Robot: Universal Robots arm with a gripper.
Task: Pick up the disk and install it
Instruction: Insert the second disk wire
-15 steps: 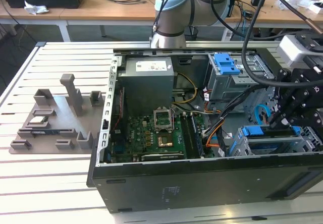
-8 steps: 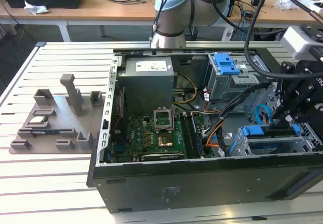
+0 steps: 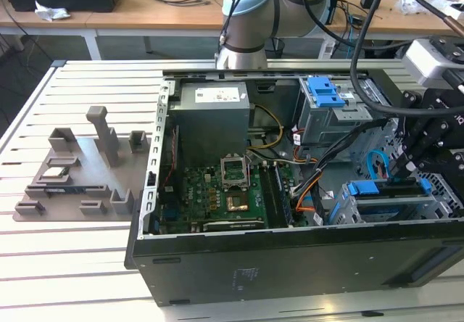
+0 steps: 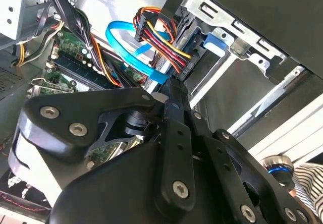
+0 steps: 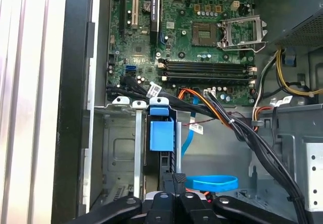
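Disk (image 5: pixel 160 138) with its blue rails stands edge-up in the drive cage (image 3: pixel 391 206) at the open computer case's (image 3: pixel 290 257) corner. We see our gripper (image 5: pixel 174 179) right at its end, but cannot tell how the jaws stand. Beyond lies the motherboard (image 5: pixel 202 37).

The computer case (image 3: pixel 290 267) is black metal with a matt, slightly rough finish. Inside, the drive cage (image 5: pixel 126 148) is bare grey sheet metal, smooth and dull. The disk (image 5: pixel 160 133) shows blue plastic rails, smooth with a soft shine. The gripper (image 4: pixel 174 133) is black, with a satin finish and shiny screw heads. The desk (image 3: pixel 72 264) is made of pale slats, matt. The fixture tray (image 3: pixel 80 184) looks like grey matt plastic.
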